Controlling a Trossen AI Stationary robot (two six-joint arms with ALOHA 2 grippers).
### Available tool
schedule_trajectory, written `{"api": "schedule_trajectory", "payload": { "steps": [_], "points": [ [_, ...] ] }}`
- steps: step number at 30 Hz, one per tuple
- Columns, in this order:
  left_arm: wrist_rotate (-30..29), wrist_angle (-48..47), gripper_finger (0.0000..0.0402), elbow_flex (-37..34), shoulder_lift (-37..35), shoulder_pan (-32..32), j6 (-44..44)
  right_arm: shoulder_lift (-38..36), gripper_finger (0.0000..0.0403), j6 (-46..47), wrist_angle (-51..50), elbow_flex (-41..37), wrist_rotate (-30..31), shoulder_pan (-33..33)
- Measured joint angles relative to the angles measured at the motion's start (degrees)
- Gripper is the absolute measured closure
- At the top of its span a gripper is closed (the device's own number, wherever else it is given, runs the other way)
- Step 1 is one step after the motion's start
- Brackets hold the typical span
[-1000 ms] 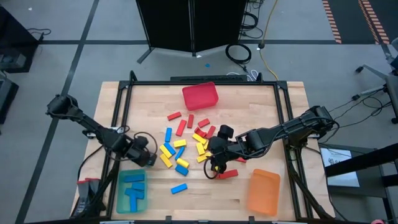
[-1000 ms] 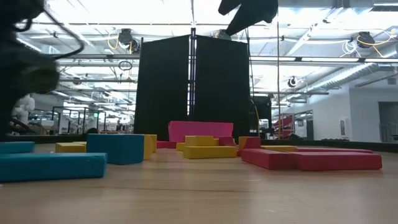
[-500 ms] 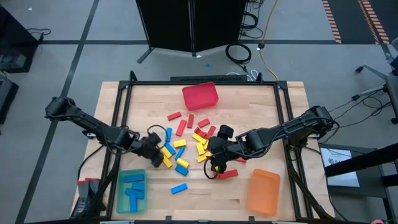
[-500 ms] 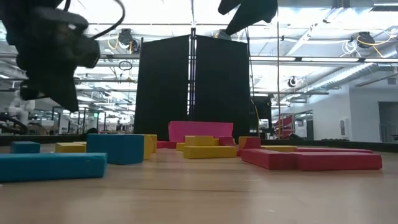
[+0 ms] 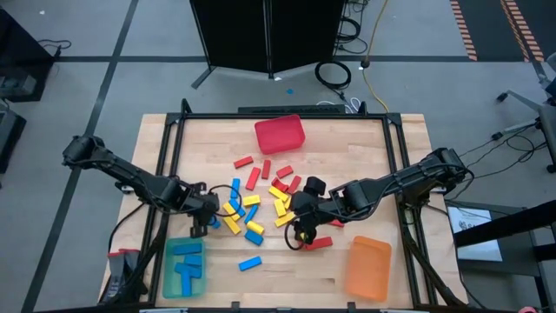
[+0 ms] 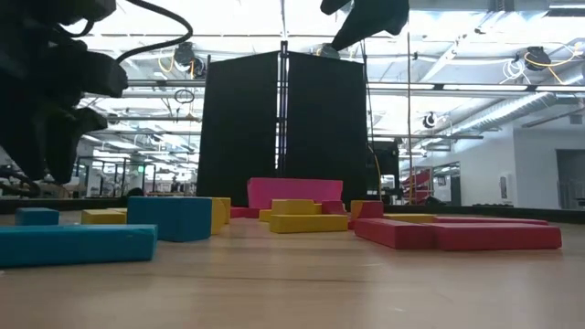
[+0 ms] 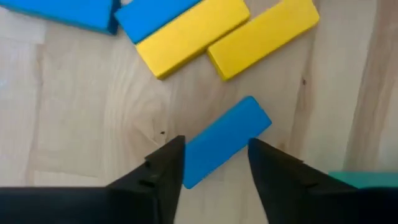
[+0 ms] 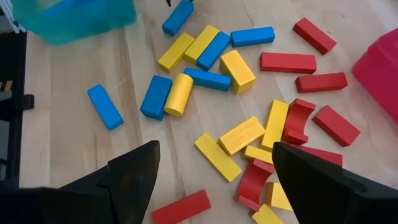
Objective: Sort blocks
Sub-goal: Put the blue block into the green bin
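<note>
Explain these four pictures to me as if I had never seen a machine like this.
This is a robot with two dark arms at a wooden table, each ending in a two-finger gripper. One picture looks straight down, one looks level across the tabletop, and two come from cameras on the wrists. Red, yellow and blue blocks lie scattered mid-table. A red bin stands at the far side, a teal bin with blue blocks at the near left, and an orange bin at the near right. The left gripper is open, its fingers either side of a blue block lying on the wood. The right gripper hangs open above the pile. Neither holds anything.
</note>
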Motion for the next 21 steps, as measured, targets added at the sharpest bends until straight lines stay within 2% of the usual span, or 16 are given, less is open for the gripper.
{"api": "schedule_trajectory", "payload": {
  "steps": [4,13,17,21],
  "points": [
    [1.4,-0.2,0.0191,0.0,0.0,0.0,1.9,0.0,0.0097,0.5,0.1,0.0,0.0,0.0],
    [4.4,-1.8,0.0187,0.0,0.7,0.0,8.4,0.0,0.0097,0.4,0.2,0.0,0.0,0.0],
    [6.3,-1.7,0.0187,0.0,3.5,0.0,9.2,0.0,0.0097,0.4,0.2,0.0,0.0,0.0],
    [5.0,-1.4,0.0187,0.0,8.3,0.0,9.1,0.0,0.0097,0.4,0.2,0.0,0.0,0.0]
  ]
}}
